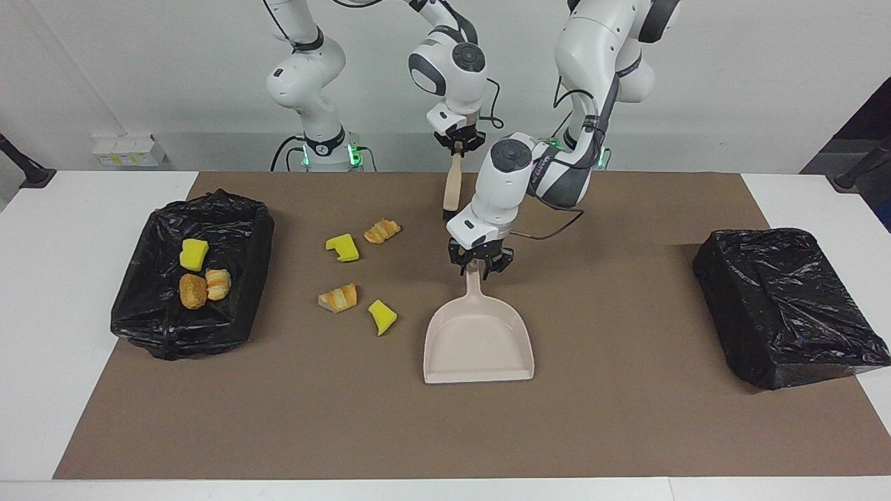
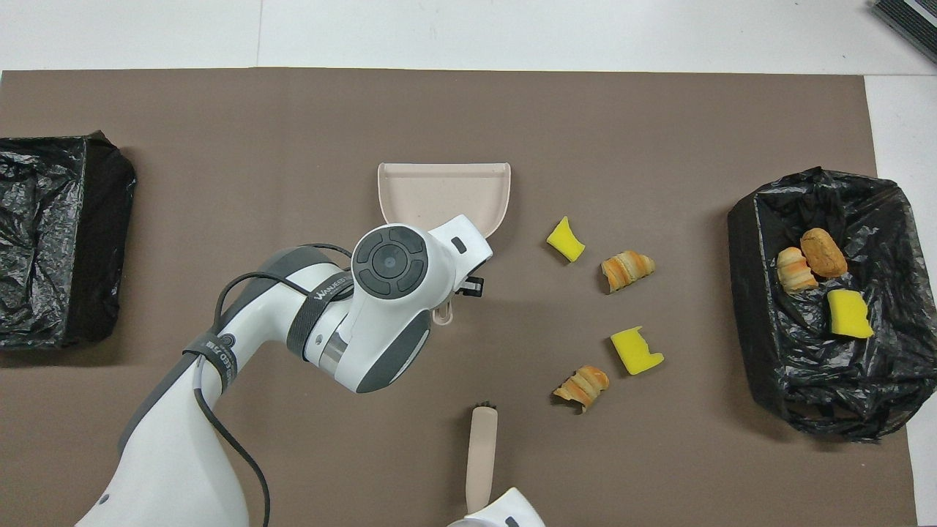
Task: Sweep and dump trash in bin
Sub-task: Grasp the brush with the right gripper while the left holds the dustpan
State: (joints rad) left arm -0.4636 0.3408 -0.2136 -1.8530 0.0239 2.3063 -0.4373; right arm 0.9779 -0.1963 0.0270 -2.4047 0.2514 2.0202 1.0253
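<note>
The beige dustpan [image 1: 479, 344] lies flat on the brown mat, its handle pointing toward the robots. My left gripper [image 1: 479, 268] is down on that handle and closing on it; in the overhead view the wrist hides the grip, with the dustpan [image 2: 443, 192] showing past it. My right gripper [image 1: 457, 142] is shut on the top of a beige brush [image 1: 451, 188], which hangs tilted with its bristles just above the mat. Several pieces of trash lie beside the pan toward the right arm's end, among them a yellow sponge [image 1: 381, 316] and a croissant piece [image 1: 338, 297].
The black-lined bin [image 1: 233, 212] at the right arm's end holds a sponge chunk [image 1: 193, 254] and two bread pieces. A second box wrapped in black bag [image 1: 786, 306] sits at the left arm's end. White table borders the mat.
</note>
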